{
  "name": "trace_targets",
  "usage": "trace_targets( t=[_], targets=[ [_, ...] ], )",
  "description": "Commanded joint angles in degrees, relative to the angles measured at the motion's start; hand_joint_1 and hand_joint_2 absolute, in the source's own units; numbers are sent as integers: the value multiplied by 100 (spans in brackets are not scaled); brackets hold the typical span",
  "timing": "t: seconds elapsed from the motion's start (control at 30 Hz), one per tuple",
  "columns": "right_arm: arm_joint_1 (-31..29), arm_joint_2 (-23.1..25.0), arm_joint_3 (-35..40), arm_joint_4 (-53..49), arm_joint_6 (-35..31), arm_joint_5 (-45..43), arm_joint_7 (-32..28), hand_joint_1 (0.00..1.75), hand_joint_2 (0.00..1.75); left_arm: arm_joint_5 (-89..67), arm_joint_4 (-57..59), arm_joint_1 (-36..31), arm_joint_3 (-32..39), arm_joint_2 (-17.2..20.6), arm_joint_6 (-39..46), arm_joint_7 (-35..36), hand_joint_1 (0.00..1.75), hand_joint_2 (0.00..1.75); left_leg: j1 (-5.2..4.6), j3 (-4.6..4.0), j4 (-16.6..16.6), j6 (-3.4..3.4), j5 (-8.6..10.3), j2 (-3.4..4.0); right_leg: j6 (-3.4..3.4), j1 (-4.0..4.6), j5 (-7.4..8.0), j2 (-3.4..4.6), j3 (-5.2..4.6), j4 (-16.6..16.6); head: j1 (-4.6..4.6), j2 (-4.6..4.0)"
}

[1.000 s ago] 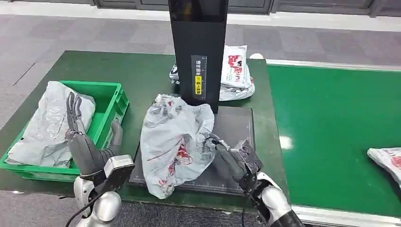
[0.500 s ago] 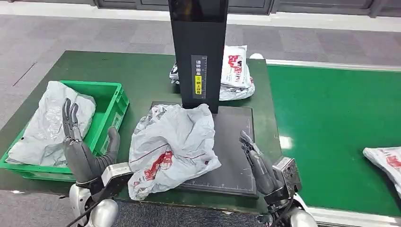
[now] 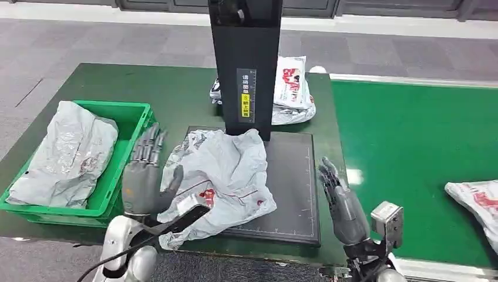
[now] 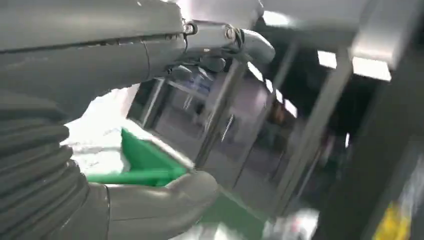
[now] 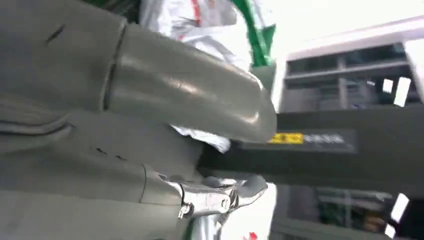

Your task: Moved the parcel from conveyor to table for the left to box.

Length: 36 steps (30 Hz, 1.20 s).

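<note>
Green felt covers the tabletop [image 3: 176, 94], and to its right runs the brighter green conveyor [image 3: 411, 153], on whose far right edge another printed bag [image 3: 478, 202] lies. A tall black post [image 3: 246, 64] with a yellow-marked label rises from a dark flat pad [image 3: 290, 176] at the middle of the tabletop. The green box [image 3: 138, 126] sits on the left side of the tabletop with a crumpled grey bag [image 3: 67, 155] lying inside it. The parcel [image 3: 220, 176], a wrinkled grey plastic mailer with red print, rests on the left part of the dark pad, its lower corner hanging past the pad's near edge, close beside the box but apart from it. Behind the post lies a small heap of white and red bags [image 3: 293, 91]. The left hand [image 3: 141, 182] is raised between the box and the parcel, its fingers [image 3: 147, 144] straight and spread, holding nothing; the thumb comes close to the parcel's left edge. The right hand [image 3: 343, 202] stands just off the pad's right edge, fingers apart and empty, well clear of the parcel.
</note>
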Motion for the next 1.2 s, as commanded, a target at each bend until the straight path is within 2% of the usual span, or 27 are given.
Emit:
trace_targets(
  t=[0.03, 0.13, 0.47, 0.5, 0.53, 0.8, 1.03, 1.2],
  targets=[
    [8, 391, -805, -500, 124, -220, -128, 0, 175, -599, 1965, -675, -553, 384, -931, 287, 0, 175, -5, 7, -16, 3, 13, -31, -1, -6, 2, -20, 13, -10, -2, 0],
    [18, 490, -924, -581, 133, -371, -250, 0, 175, -765, 2376, -844, -622, 450, -1333, 315, 0, 175, -10, 9, -16, 0, 11, -20, -2, -7, 2, -11, 9, -8, -2, 0],
    [164, 650, -1066, -800, 239, -514, -329, 0, 175, -1258, 4117, -1726, -362, 580, -1593, 785, 0, 175, -4, 9, -14, -1, 13, -23, -5, -2, 7, -9, 11, -9, 0, 0],
    [145, 675, -1074, -797, 248, -518, -334, 0, 175, -1329, 4195, -1751, -299, 575, -1612, 883, 66, 175, -4, 6, -8, -1, 9, -12, -5, -1, 6, -4, 8, -4, 0, 0],
    [107, 672, -1061, -770, 271, -526, -328, 0, 175, -1297, 4240, -1752, -212, 587, -1631, 899, 175, 175, -5, 8, -13, -1, 12, -12, -5, -2, 8, -2, 9, -8, 0, 0],
    [134, 638, -1070, -682, 309, -633, -397, 0, 175, -1469, 4229, -1584, 8, 614, -1675, 987, 175, 175, -3, 27, -22, -1, 14, 6, -5, -1, 18, 20, 29, -16, 0, 0],
    [259, 679, -1085, -813, 309, -659, -413, 0, 175, -1667, 4122, -1536, 115, 545, -1558, 1069, 175, 175, -5, 6, -16, -1, -3, 5, -6, -3, -1, 11, 54, -6, -2, 0],
    [495, 790, -1195, -1005, 287, -667, -383, 0, 175, -1875, 3338, -1407, 463, 325, -749, 1338, 175, 175, -3, 19, -18, -1, -4, 0, -6, -1, -3, 8, 63, -8, 0, 0]
  ],
)
